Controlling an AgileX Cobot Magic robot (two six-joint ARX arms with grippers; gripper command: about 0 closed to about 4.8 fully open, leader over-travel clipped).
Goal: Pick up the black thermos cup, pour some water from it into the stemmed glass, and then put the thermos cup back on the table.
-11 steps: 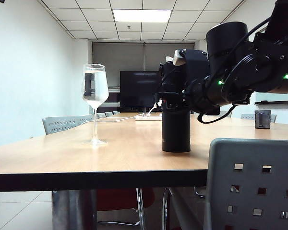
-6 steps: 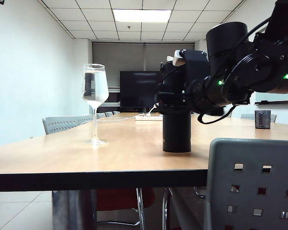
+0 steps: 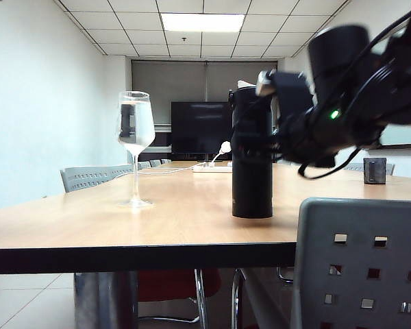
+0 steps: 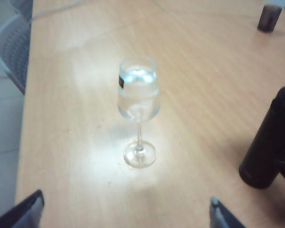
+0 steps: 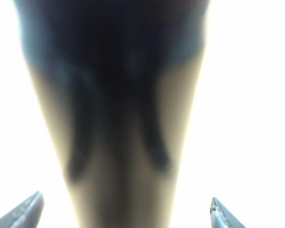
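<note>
The black thermos cup (image 3: 252, 175) stands upright on the table (image 3: 157, 219), right of the middle. The stemmed glass (image 3: 135, 130), partly filled with water, stands to its left. My right gripper (image 3: 260, 142) is level at the thermos's upper half, blurred. In the right wrist view the thermos (image 5: 118, 118) fills the space ahead of my right gripper (image 5: 126, 204), whose open fingertips stand clear on either side. My left gripper (image 4: 125, 202) hovers open above the table, looking down on the glass (image 4: 138, 95) and the thermos (image 4: 270, 142). It is outside the exterior view.
A small dark square cup (image 3: 375, 170) sits far right on the table. A white power strip (image 3: 211, 168) with a cable lies at the back. A grey chair back (image 3: 359, 267) stands in front at the right, and more chairs (image 3: 89, 178) line the left side.
My right gripper's jaws have spread off the thermos, and the arm has drawn back to the right. The thermos and the glass stay put.
</note>
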